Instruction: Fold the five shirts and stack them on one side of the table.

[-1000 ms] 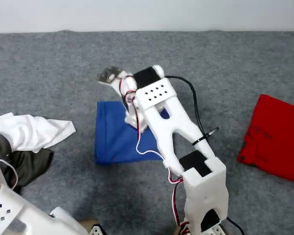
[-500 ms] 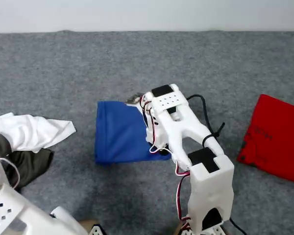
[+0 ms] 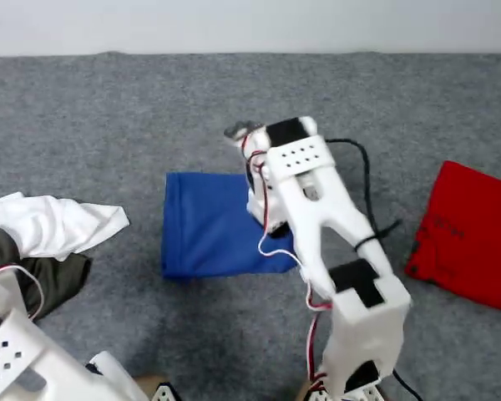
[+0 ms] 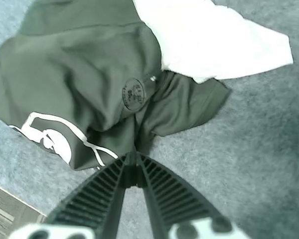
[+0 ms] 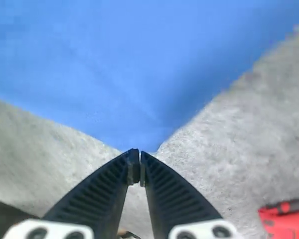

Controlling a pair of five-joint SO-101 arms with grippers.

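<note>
A folded blue shirt [image 3: 202, 225] lies flat in the middle of the grey table. My right gripper [image 3: 265, 219] hangs over its right edge; in the right wrist view the gripper [image 5: 136, 163] is shut and empty above a corner of the blue shirt [image 5: 139, 64]. A folded red shirt [image 3: 472, 234] rests at the right edge. At the left, a crumpled white shirt [image 3: 54, 221] lies on a dark green shirt [image 3: 46, 280]. My left gripper [image 4: 136, 165] is shut well above the hem of the green shirt [image 4: 84, 84], beside the white shirt [image 4: 209, 40].
The grey carpet-like table top [image 3: 150, 109] is open at the back and between the blue and red shirts. The left arm's white base [image 3: 12, 363] sits at the front left corner. A red shirt corner [image 5: 284, 211] edges into the right wrist view.
The right arm's wrist dropped from the blue shirt's far left corner to its right edge, then rose and shifted slightly right. The shirts lie as before.
</note>
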